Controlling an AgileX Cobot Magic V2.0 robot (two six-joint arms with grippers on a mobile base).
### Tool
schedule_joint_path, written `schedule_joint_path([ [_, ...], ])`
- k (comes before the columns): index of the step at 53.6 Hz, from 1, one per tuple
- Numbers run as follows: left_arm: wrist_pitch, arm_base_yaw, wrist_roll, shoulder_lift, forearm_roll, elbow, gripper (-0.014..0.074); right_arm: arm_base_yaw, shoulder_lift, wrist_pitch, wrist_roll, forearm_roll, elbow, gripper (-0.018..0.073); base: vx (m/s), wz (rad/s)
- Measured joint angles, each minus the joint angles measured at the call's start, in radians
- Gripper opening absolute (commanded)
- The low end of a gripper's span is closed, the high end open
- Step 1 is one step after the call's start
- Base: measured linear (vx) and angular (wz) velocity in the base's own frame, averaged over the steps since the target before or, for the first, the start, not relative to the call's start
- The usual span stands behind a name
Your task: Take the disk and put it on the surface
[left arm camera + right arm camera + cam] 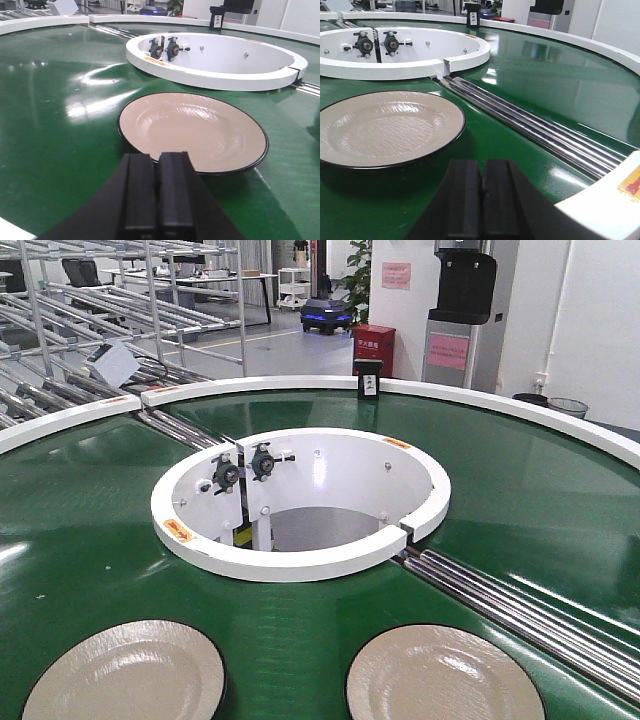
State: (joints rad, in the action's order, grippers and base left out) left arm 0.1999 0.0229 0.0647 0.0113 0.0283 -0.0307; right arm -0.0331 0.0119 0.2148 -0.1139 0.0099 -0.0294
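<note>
Two beige disks with thin black rims lie flat on the green conveyor belt (pixel 80 540), one at the front left (pixel 125 675) and one at the front right (pixel 445 675). My left gripper (pixel 159 156) is shut and holds nothing, its tips just short of the near rim of the left disk (pixel 192 131). My right gripper (pixel 482 162) is also shut and holds nothing, with the right disk (pixel 385 127) ahead and to its left. Neither gripper shows in the front view. The dark glossy tabletop surface is in view.
A raised white inner ring (pixel 300 500) with black bearing mounts stands behind the disks. Steel rollers (pixel 535 125) cross the belt to the right of the right disk. A white outer rim (pixel 610 200) lies near my right gripper. A small black device (pixel 368 380) sits on the far rim.
</note>
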Motion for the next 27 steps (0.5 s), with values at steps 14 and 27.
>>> schedule_joint_path([
  [14, -0.044, 0.000, 0.000, 0.000, 0.000, 0.000, -0.0008, 0.000, 0.000, -0.032, 0.000, 0.000, 0.000, -0.0008, 0.00, 0.00],
  [27, -0.244, 0.000, 0.000, 0.000, 0.000, 0.000, -0.0008, 0.000, 0.000, -0.189, 0.000, 0.000, 0.000, -0.0008, 0.00, 0.00],
])
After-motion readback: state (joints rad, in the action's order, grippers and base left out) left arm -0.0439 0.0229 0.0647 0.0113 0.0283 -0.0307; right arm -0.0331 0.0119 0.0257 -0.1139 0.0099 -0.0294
